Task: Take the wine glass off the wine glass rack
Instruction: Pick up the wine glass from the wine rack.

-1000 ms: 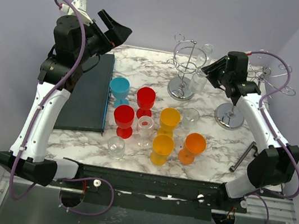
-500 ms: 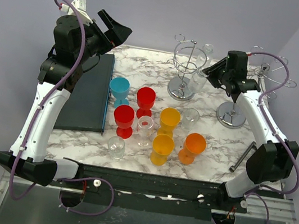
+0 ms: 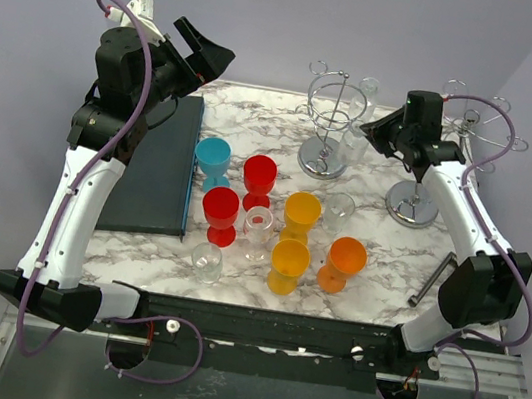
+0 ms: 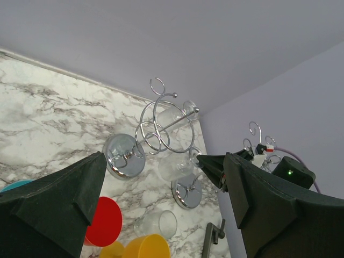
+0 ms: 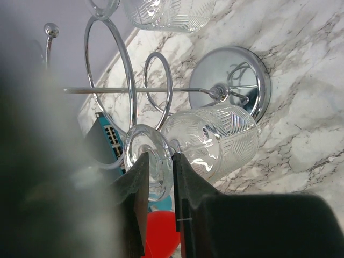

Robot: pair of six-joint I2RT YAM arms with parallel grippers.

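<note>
Two arms are in view; only the right one is engaged. The right gripper (image 5: pixel 173 161) sits at the wine glass rack (image 5: pixel 127 80), which stands at the far side of the table (image 3: pixel 387 264), to the left of a second rack (image 3: pixel 411 204). The wine glass (image 5: pixel 215 141) hangs from a wire ring of the rack, its foot (image 5: pixel 141 156) nearest the wrist camera and its bowl toward the rack's chrome base.

Change over the last second: the right jaws have drawn in from a moderate spread to a narrow gap. In the right wrist view the fingers (image 5: pixel 188 180) now stand on either side of the rim of the glass's foot. A thin slot shows between them, so it cannot be told whether they are fully clamped. In the overhead view the right arm has shifted only slightly, and the glass has stayed on the rack.

Meaning for the task: the reach looks complete and the grip is being made, but removal has not begun. Once the hold is firm, the stem probably has to slide out of the ring before any lift, because pulling against the wire could tip the rack. A second clear glass (image 5: pixel 166 13) hangs close by and should not be struck.

The left gripper (image 3: pixel 203 53) is held high over the left side of the table, jaws wide, holding nothing.
</note>
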